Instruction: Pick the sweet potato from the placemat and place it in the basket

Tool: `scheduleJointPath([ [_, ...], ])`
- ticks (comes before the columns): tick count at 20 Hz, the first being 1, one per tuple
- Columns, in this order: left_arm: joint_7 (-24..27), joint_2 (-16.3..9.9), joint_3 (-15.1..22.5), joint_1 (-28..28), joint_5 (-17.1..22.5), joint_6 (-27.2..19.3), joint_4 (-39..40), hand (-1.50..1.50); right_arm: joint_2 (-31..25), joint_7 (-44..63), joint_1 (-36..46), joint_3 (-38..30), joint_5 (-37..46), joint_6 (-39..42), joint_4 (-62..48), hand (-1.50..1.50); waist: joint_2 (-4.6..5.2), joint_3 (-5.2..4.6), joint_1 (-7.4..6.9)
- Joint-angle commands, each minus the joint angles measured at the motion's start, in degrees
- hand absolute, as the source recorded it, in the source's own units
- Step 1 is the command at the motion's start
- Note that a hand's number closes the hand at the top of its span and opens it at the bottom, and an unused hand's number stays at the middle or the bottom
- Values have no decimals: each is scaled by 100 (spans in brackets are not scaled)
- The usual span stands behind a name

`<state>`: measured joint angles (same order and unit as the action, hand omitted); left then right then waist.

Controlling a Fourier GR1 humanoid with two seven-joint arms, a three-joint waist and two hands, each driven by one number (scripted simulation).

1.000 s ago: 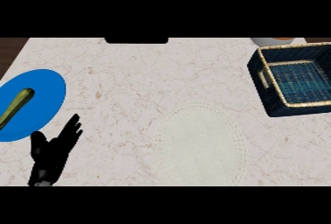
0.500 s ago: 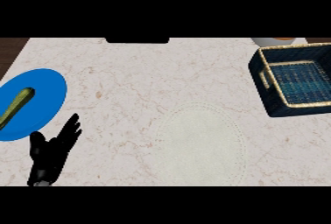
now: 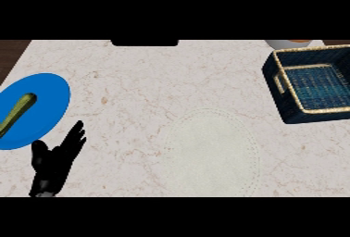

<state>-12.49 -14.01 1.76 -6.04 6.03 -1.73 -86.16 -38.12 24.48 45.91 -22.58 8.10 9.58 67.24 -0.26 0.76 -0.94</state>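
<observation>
Only the left hand (image 3: 56, 162) was in shot, down at the near left. It was open, palm sort of flat, fingers straight and angled toward the far right, thumb sticking out left. Holding nothing.

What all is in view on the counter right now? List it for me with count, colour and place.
counter: one, pale marbled, fills the view
placemat: one, off-white oval, lower centre, nothing on it
basket: one, dark blue with tan rim, right edge, nothing visible inside
plate: one, blue, left edge
long vegetable: one, green-yellow, lying on the plate
white object: one, partly cut off, behind the basket
sweet potato: none visible
left hand: one, black, open, lower left
right hand: not in view
</observation>
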Motion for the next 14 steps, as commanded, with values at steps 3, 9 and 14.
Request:
scheduleJointPath([
  [3,-474,-27,78,-131,-3,77,230,0,-439,-463,-294,258,1030,-550,-717,150,87,-72,-30],
  [9,-299,20,13,-157,-110,25,477,0,-850,-1688,-473,360,1144,-156,-1294,-150,73,-72,6],
  [14,-294,23,-68,23,-40,135,615,0,-1087,-2150,-178,74,957,-77,-1828,-150,61,-73,30],
])
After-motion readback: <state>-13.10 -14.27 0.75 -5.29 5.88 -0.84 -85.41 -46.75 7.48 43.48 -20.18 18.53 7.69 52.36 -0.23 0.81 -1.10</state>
